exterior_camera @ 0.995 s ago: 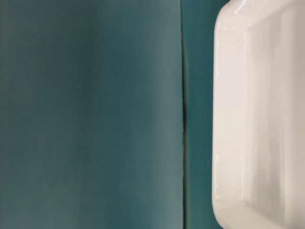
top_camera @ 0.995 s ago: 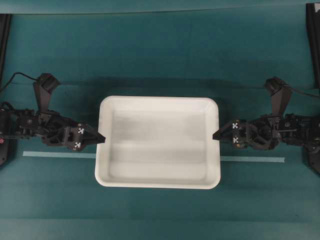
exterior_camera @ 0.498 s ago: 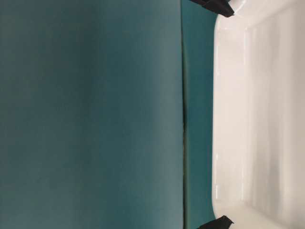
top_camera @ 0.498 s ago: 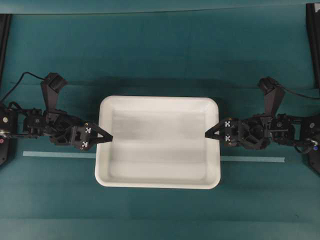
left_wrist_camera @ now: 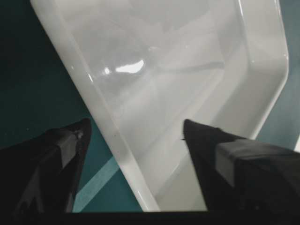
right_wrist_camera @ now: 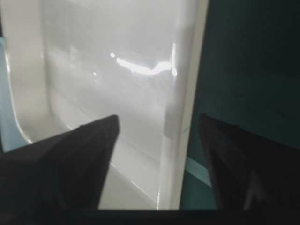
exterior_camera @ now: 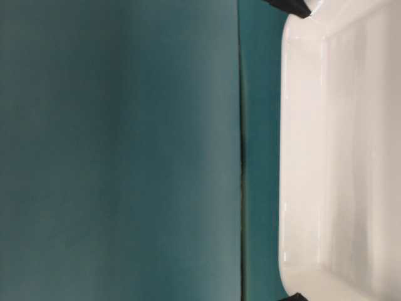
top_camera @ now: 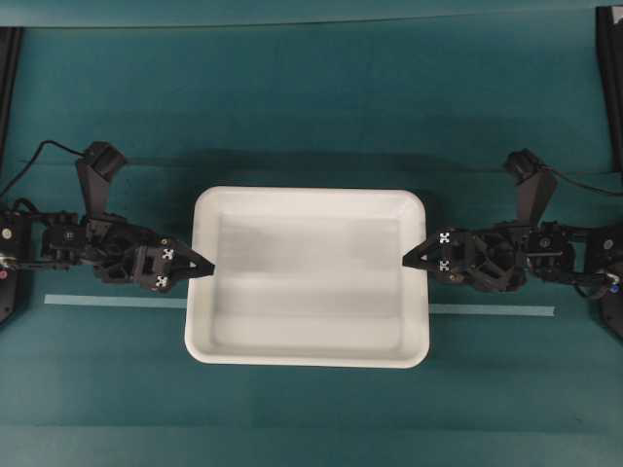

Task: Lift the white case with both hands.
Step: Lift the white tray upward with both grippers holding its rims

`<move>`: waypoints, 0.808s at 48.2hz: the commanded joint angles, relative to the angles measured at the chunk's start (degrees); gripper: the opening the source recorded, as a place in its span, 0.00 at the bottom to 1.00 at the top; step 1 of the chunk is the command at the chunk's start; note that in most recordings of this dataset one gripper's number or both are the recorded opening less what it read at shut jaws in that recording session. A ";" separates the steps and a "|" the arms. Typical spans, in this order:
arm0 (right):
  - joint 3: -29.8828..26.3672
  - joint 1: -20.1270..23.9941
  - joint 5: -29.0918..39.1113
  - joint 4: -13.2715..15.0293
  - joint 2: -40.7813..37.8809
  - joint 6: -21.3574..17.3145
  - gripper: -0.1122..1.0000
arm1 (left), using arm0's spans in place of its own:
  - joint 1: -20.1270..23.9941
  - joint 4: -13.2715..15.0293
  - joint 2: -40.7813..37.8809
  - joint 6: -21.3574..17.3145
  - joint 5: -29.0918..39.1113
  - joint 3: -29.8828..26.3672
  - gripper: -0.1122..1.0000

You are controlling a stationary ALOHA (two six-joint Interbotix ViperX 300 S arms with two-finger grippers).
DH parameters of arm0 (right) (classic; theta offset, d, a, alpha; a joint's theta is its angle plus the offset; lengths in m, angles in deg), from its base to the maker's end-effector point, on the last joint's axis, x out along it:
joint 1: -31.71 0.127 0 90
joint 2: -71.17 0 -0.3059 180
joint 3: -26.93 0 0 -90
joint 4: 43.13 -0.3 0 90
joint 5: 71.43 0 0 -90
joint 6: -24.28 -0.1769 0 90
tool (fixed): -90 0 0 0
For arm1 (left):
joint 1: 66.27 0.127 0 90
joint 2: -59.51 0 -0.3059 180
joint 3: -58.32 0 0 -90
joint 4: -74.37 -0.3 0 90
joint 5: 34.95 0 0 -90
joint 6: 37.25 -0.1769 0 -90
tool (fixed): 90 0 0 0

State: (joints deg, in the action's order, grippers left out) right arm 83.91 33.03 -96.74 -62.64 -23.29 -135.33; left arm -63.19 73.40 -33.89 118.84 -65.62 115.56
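jaws: both straddle rim, gaps visible | white case (top_camera: 307, 277): table-level view crops it

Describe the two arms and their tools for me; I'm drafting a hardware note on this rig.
Both arms are black. The left tool and right tool each end in two pointed black fingers, with small white squares printed with black patterns just behind them. A boxy black camera mount stands off each wrist. A thin black cable loops from the left arm, another from the right arm.
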 commanded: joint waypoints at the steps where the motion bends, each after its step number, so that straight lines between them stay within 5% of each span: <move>1: -0.44 0.35 0.53 -0.09 -1.05 -0.62 0.73 | 0.09 -0.18 0.00 -0.09 -0.26 -0.09 0.85; 8: -0.44 0.44 3.52 -0.18 -1.14 -2.29 0.57 | 0.09 -0.18 0.09 0.09 0.26 -0.18 0.73; 17: -0.88 0.44 6.33 -0.09 -1.41 -3.96 0.23 | 0.09 -0.26 -0.26 0.18 2.72 -1.05 0.34; 21: -1.05 0.44 6.42 -0.18 -1.41 -4.13 0.20 | 0.09 -0.18 -0.26 0.26 3.60 -1.32 0.20; 39: -1.41 0.44 6.42 -0.18 -1.49 -4.22 0.20 | 0.09 -0.18 -0.35 0.26 4.57 -1.23 0.20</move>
State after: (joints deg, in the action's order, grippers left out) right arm 83.03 33.29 -90.50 -62.64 -23.29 -139.55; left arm -62.93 73.40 -33.36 119.28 -60.79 115.12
